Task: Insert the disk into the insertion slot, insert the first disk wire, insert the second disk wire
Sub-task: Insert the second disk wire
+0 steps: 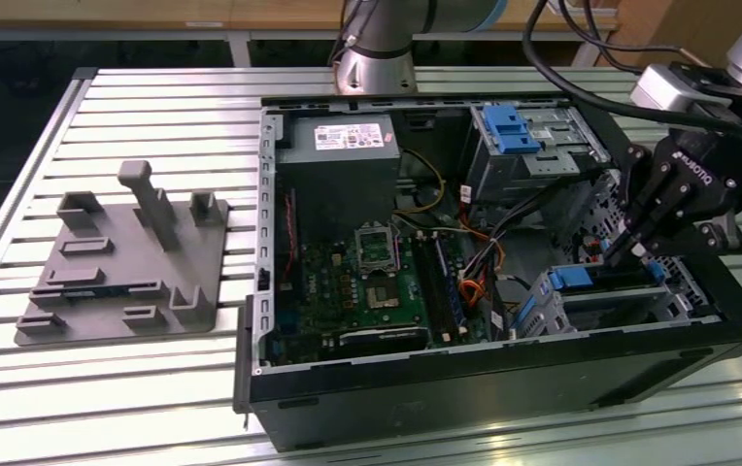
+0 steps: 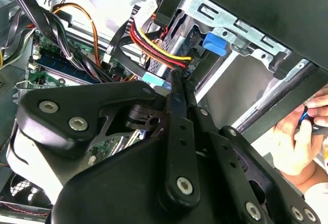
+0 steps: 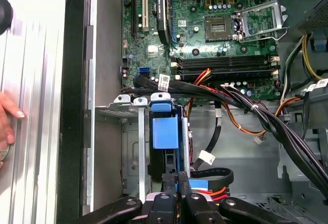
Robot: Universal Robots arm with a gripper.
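Disk [image 1: 604,282] sits seated in the insertion slot [image 1: 565,309], at 4 o'clock in the case. Pincer [image 3: 177,179] fingers together at its rear: wire insertion under way, judging; needs straight, aligned push.

disk [image 1: 604,280] in insertion slot [image 1: 559,313] | gripper [image 1: 633,254] above it
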